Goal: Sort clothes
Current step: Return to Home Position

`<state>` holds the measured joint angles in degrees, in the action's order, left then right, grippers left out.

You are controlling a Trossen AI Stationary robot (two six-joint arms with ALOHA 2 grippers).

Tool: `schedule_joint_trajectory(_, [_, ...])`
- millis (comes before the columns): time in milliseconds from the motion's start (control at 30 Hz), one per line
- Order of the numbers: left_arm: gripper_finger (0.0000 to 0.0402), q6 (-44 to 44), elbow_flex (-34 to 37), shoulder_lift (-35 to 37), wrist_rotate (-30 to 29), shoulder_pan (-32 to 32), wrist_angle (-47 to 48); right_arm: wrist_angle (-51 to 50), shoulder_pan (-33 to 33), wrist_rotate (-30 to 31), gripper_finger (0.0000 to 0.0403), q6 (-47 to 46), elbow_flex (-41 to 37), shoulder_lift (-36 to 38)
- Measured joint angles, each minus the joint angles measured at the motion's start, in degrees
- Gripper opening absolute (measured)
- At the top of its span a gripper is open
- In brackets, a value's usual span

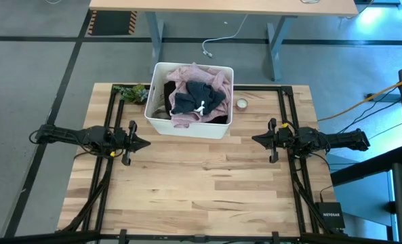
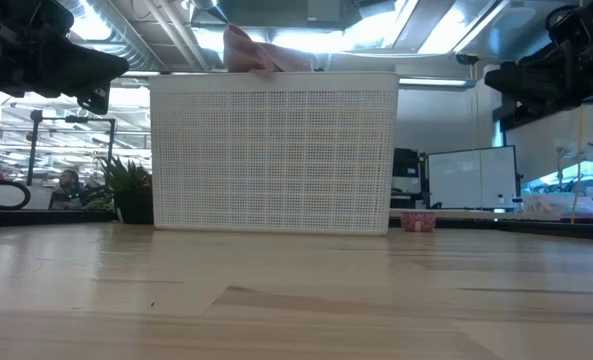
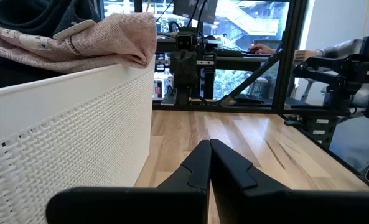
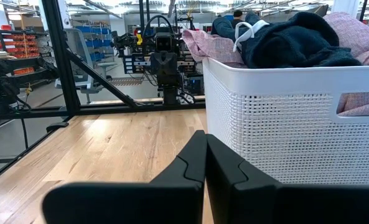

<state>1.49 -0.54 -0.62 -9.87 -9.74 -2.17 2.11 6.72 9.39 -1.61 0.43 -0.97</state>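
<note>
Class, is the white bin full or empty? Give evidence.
Full: the white bin holds a pink garment and a dark blue-grey garment heaped above its rim.

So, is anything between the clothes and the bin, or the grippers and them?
Nothing visible. The light pink fabric garment and the dark blue-grey garment already lie in the white perforated plastic bin. Only bare wooden table separates it from the shut left gripper and right gripper.

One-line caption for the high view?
Clothes heaped in the bin; left arm and right arm parked either side, jaws shut.
</note>
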Motion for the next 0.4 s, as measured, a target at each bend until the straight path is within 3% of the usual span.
schedule_joint_trajectory(400, [0.0001, 0.00, 0.00, 0.01, 0.00, 0.01, 0.01, -0.02, 0.02, 0.00, 0.0008, 0.00, 0.01, 0.00])
